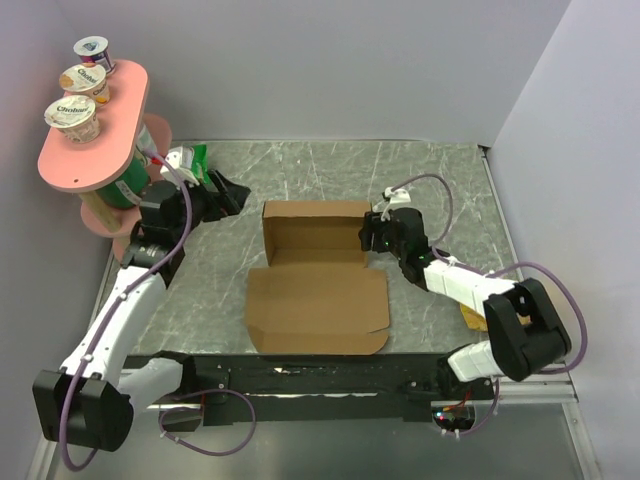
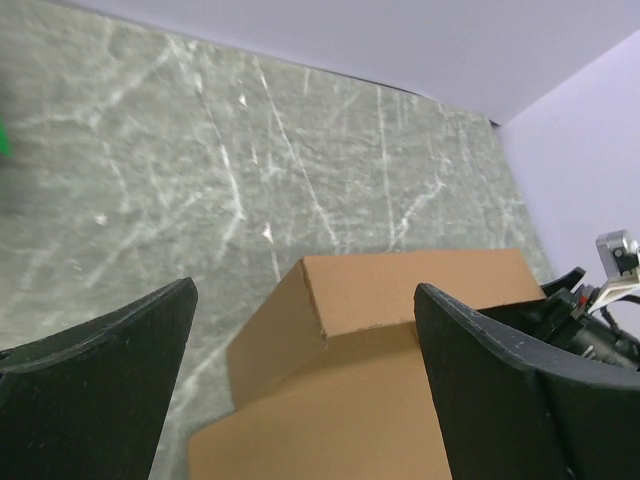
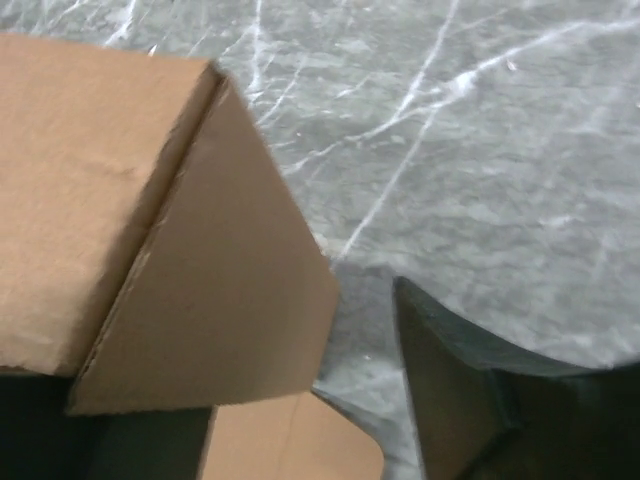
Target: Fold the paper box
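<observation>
Brown paper box (image 1: 315, 275) half-formed, right pincer (image 1: 370, 237) at its wall.

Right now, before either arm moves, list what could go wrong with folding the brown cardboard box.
1. Only the right gripper is at the brown corrugated cardboard box, at its right wall; the left gripper hangs open and clear. A push could slide the box instead of folding it.
2. The left arm sits near the pink shelf of yogurt cups; a wide swing might knock them.
</observation>
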Action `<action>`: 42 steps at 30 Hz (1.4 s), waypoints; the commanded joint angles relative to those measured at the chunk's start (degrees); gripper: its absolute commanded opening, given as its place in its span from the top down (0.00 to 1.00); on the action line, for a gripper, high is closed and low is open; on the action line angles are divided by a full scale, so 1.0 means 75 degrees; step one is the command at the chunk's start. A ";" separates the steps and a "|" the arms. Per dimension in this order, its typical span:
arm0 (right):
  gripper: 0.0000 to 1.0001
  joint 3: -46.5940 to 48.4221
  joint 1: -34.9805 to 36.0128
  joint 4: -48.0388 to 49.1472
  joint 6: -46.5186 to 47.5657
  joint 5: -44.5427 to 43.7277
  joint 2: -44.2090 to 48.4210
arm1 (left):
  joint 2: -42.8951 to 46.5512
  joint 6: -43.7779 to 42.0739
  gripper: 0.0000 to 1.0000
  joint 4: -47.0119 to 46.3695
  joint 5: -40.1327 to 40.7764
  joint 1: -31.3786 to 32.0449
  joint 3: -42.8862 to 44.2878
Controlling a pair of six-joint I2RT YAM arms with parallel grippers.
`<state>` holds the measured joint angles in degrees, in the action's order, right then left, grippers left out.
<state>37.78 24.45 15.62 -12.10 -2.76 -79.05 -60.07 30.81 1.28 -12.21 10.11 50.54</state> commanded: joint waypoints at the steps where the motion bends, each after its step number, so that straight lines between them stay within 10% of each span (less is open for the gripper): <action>1: 0.44 0.0657 -0.0014 0.0732 0.0218 0.0321 -0.0417 | 0.0205 -0.0744 0.04 0.1048 -0.0165 -0.0257 0.0526; 9: 0.77 0.3020 -0.0130 -0.2499 -0.0098 0.0696 -0.1483 | 0.0030 -0.1154 0.04 0.1365 -0.0516 -0.0574 0.0819; 26: 0.76 0.7628 -0.0260 -0.9216 0.2116 0.1904 -0.4223 | -0.0884 -0.2407 0.04 0.1587 -0.2520 -0.0621 0.1545; 35: 0.69 0.9082 -0.0306 -0.9629 0.2422 0.2207 -0.5643 | -0.2910 -0.2595 0.04 0.1623 -0.2216 -0.0387 0.3114; 42: 0.20 1.0032 -0.0388 -0.9618 0.2211 0.2653 -0.6172 | -0.5638 -0.3322 0.04 0.1845 -0.1994 -0.0001 0.5408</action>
<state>107.09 22.22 -55.18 4.91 13.93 -125.10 -94.45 10.13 14.55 -28.42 8.21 81.82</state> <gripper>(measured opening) 0.696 0.962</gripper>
